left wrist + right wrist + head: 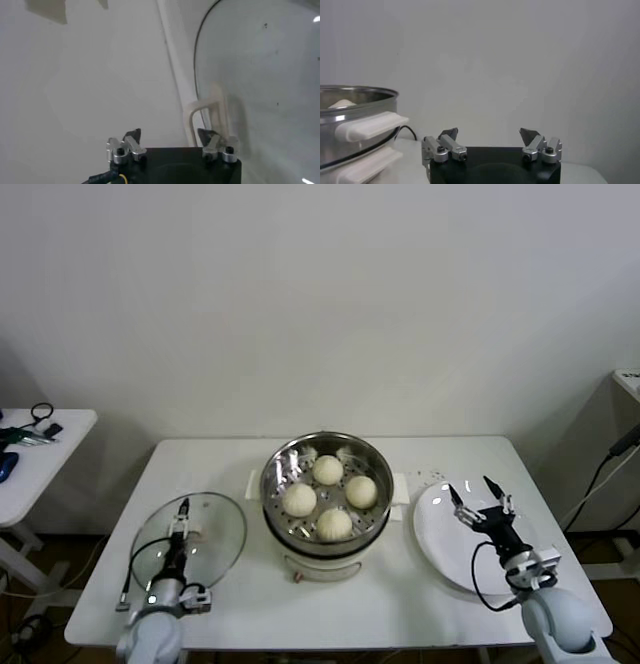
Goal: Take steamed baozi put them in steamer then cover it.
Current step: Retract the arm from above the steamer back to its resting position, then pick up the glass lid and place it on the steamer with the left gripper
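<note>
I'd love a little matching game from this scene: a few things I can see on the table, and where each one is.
Things:
1. steamed baozi
2. cover
3. right pincer
4. white plate

Places:
a. lying on the table, left of the steamer
b. inside the steamer
c. on the table, right of the steamer
d. open, above the plate

Pairs: 1-b, 2-a, 3-d, 4-c

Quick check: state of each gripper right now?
Left gripper: open, empty, over the round clear glass lid near its cream-white handle.
Right gripper: open, empty, above the flat white plate.
</note>
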Robot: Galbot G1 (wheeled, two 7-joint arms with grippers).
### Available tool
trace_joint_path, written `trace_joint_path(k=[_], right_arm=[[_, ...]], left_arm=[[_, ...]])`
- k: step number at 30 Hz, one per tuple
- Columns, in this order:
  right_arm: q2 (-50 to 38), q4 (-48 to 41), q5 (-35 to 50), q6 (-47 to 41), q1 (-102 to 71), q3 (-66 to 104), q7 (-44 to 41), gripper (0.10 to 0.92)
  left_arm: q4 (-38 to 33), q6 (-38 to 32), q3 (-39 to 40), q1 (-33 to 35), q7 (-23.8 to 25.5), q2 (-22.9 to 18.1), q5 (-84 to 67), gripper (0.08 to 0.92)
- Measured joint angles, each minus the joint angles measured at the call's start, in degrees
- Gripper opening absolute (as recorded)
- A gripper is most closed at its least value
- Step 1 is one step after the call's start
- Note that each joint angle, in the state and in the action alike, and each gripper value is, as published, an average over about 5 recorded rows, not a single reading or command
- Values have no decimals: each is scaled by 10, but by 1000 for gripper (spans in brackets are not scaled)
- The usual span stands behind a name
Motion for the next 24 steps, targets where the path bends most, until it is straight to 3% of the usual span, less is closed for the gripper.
trace_joint_path(k=[18, 24], right_arm=[[16, -9, -32, 11, 2, -2, -8, 823], [17, -11, -36, 12, 3, 1, -8, 823]], left_arm=[[12, -1, 11, -4, -1, 7, -41, 203], [-5, 8, 12, 7, -2, 12, -62, 164]])
